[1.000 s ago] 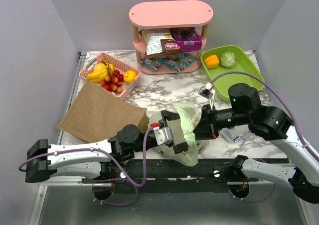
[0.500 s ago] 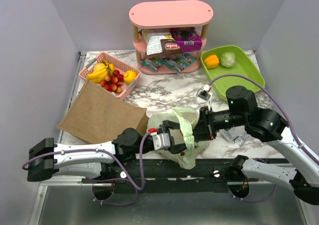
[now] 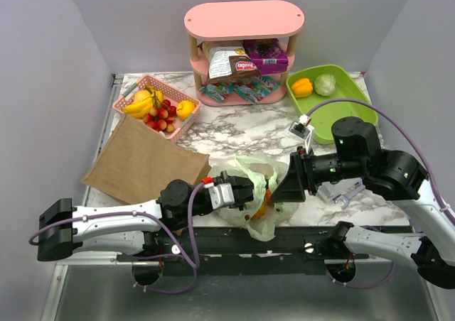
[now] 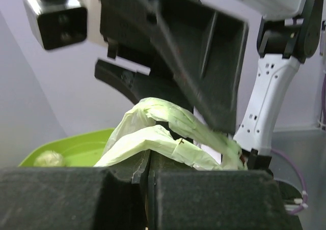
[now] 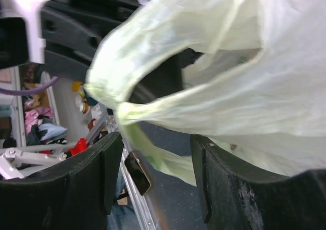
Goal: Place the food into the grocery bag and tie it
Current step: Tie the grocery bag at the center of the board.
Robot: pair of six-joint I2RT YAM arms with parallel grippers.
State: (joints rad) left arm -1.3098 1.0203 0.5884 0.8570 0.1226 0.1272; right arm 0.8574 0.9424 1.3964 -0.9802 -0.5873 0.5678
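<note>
1. Grocery bag [image 3: 257,168]: thin, crinkled, translucent pale-green film, slumped on the worktop [image 3: 234,133] between the two end effectors.
2. Right arm: elbow raised, wrist pointing toward the left one; right end effector [image 3: 279,189] has its jaws parted, with film draped loosely between them.
3. Left arm: stretched low along the near edge; left end effector [image 3: 245,193] is clamped on a fold of film.
4. Orange item [image 3: 264,202]: inside the bag, between both end effectors.

Bag [image 3: 249,172] blocks front ctr (table [image 3: 234,131] behind open).
</note>
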